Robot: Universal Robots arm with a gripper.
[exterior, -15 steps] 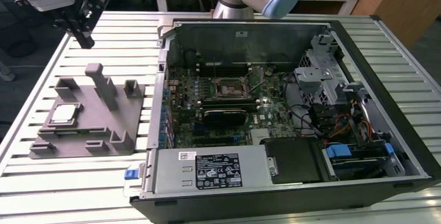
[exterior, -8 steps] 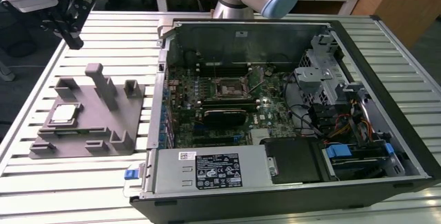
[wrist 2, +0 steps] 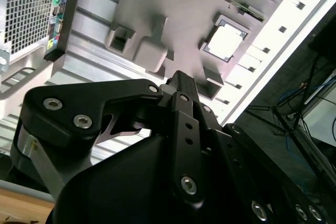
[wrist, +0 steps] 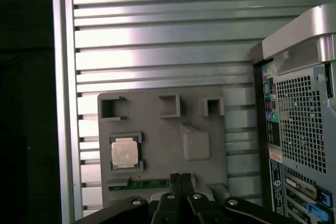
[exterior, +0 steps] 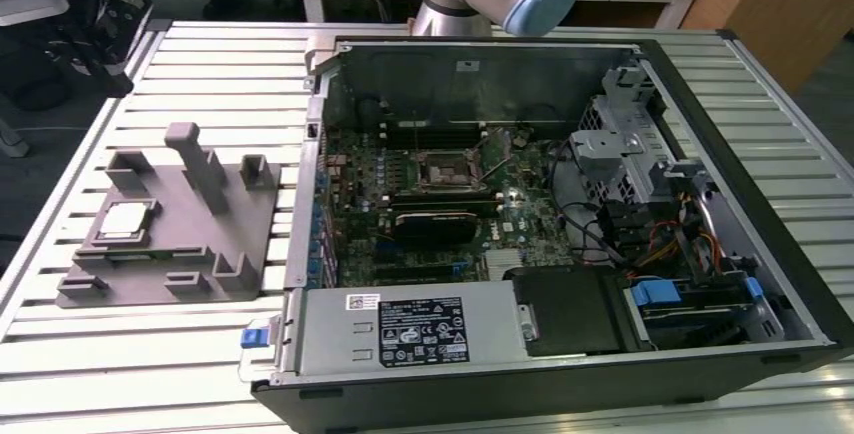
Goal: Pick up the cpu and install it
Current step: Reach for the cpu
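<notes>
The cpu [wrist: 125, 152] sits nested in its grey fixture [wrist: 157, 129], ready for pickup — my gripper [wrist: 181, 177] hovers above, clenched on nothing.

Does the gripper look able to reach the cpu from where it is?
Probably yes: the cpu lies uncovered in its recess on the grey fixture, and the gripper, shut, hangs above that fixture with nothing between.

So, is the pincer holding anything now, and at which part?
Nothing is held. The pincer is shut on nothing, and the cpu lies in the grey fixture.
</notes>
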